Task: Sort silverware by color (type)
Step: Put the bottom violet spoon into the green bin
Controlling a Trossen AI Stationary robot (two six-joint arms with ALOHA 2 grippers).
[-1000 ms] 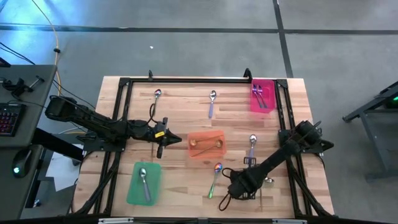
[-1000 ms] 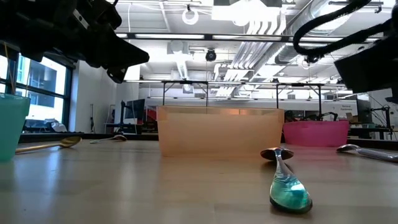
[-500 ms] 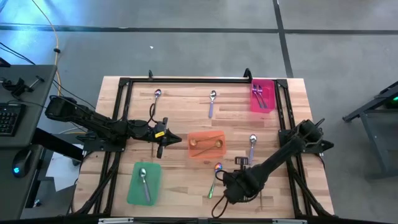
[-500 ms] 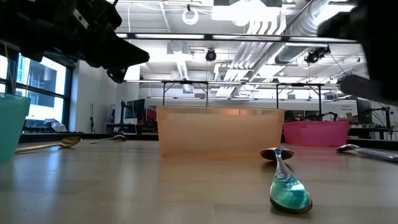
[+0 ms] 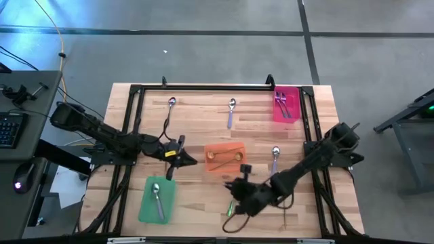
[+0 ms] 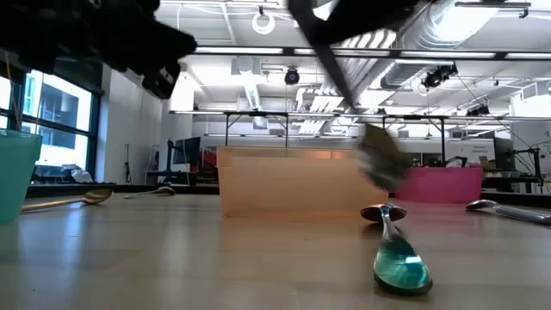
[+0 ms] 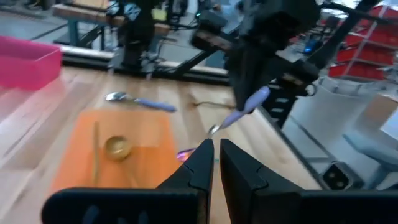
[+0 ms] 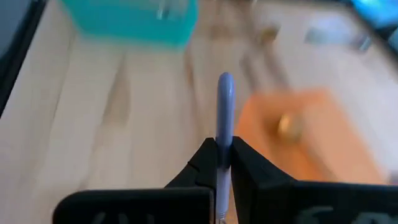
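My right gripper (image 5: 239, 192) is shut on a purple-handled utensil (image 8: 225, 106) above the table's near middle, over a rainbow spoon (image 5: 230, 207) that lies flat on the wood. My left gripper (image 5: 178, 163) is shut and empty, above the table between the green tray (image 5: 146, 203) and the orange tray (image 5: 215, 148). Other purple-handled spoons lie at the far middle (image 5: 231, 112) and right of the orange tray (image 5: 274, 160). A spoon (image 5: 169, 107) lies at the far left. My right gripper pinches the utensil's purple handle (image 8: 223, 144) between its two fingers. The handle runs along the fingers, and its rounded free end (image 8: 225, 82) sticks out past the fingertips. The utensil is lifted clear of the table and slanted in the left wrist view (image 7: 244, 109). Its other end is hidden.
The green tray holds a silver spoon (image 5: 156, 199), the orange tray gold pieces (image 5: 224, 157), and the pink tray (image 5: 277, 114) at the far right purple-handled pieces (image 5: 285, 103). A black frame (image 5: 203, 87) runs around the table's edges.
My right gripper has gone toward the table's left edge with the purple-handled utensil, from right of the rainbow spoon to over it. My left gripper has shifted a little toward the near edge.
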